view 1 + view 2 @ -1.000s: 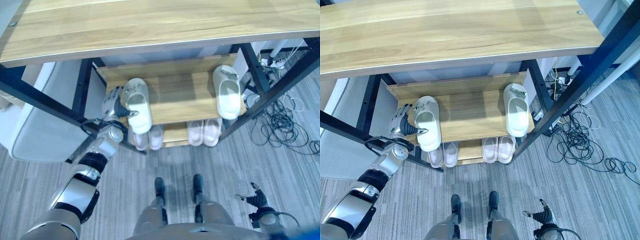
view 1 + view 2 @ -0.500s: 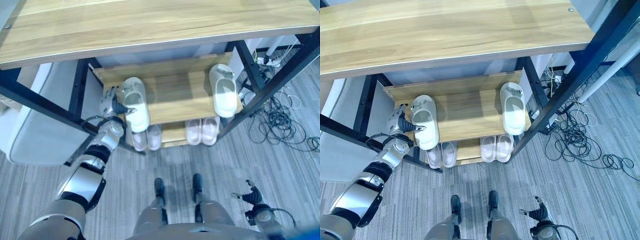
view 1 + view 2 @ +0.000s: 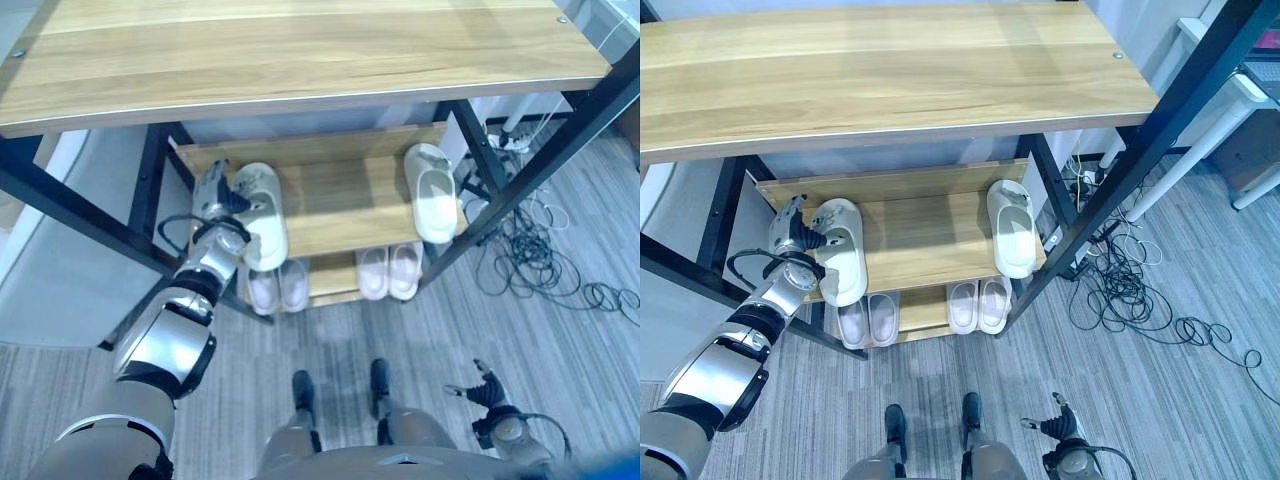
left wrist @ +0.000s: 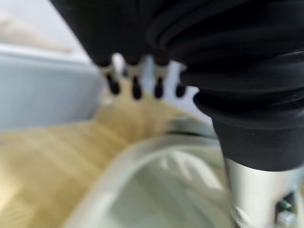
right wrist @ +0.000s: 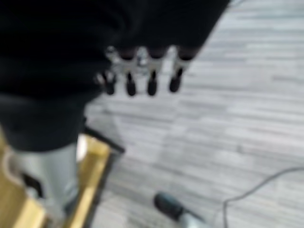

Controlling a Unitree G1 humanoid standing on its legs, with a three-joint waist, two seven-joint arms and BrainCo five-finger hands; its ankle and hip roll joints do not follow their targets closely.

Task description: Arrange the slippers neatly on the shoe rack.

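The long light-wood tabletop (image 3: 880, 75) on black metal legs is spanning the upper part of the eye views. Beneath it, the two-tier wooden shoe rack (image 3: 925, 240) is standing on the grey striped carpet floor (image 3: 1120, 400).

The robot's left arm is reaching in from the lower left to the left end of the upper shelf. The left hand (image 3: 790, 232) is lying against the left side of the pale cream foam slipper at the left end (image 3: 840, 250). The thumb is extending across this slipper's upper edge and the fingers are positioned along its outer side. In the left wrist view, the fingers (image 4: 135, 88) are pointing out straight over the shelf, with the slipper's rim close beneath the hand; a clamped hold on the slipper cannot be confirmed. This slipper is resting lengthwise on the upper shelf, with its near end overhanging the front edge.

The second pale cream foam slipper (image 3: 1012, 228) is lying lengthwise at the right end of the same shelf, well apart from the first.

On the lower shelf, two pairs of pale pink slippers (image 3: 925, 312) are sitting side by side.

The right hand (image 3: 483, 385) is hanging low at the lower right above the floor, with fingers loosely spread and holding nothing.
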